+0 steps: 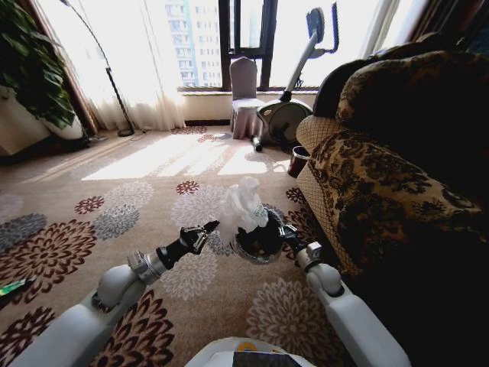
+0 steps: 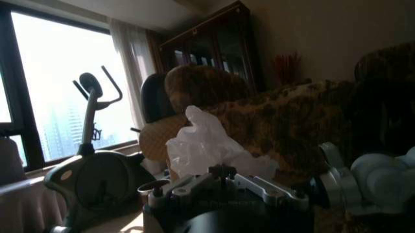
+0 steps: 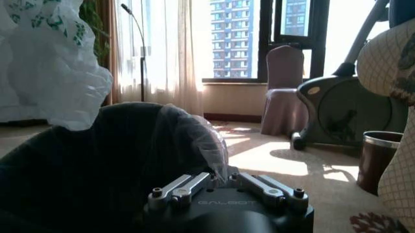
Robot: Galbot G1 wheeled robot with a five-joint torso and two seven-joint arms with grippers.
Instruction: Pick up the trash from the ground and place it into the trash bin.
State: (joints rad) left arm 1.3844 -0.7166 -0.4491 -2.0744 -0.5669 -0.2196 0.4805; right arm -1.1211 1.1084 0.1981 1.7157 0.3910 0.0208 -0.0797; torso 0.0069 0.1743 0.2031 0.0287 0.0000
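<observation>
Left gripper (image 1: 212,226) up at mid-height over the carpet (image 1: 137,199), fingers pinched on a white plastic bag (image 1: 241,200). Bag bunched, held right over the trash bin (image 1: 260,241), lower part at the rim.

Right gripper (image 1: 284,229) closed on bin rim w/ liner, bin lifted off floor, next to the sofa (image 1: 382,176).

Bag prob. very light, floppy, slippery; best pinched at a gathered fold, like now. Bin stiff, light; rim grip looks OK.

1 white plastic bag (image 1: 243,205), 1 trash bin (image 1: 260,243), 2 end effectors: left end effector (image 1: 209,228), right end effector (image 1: 284,229).
</observation>
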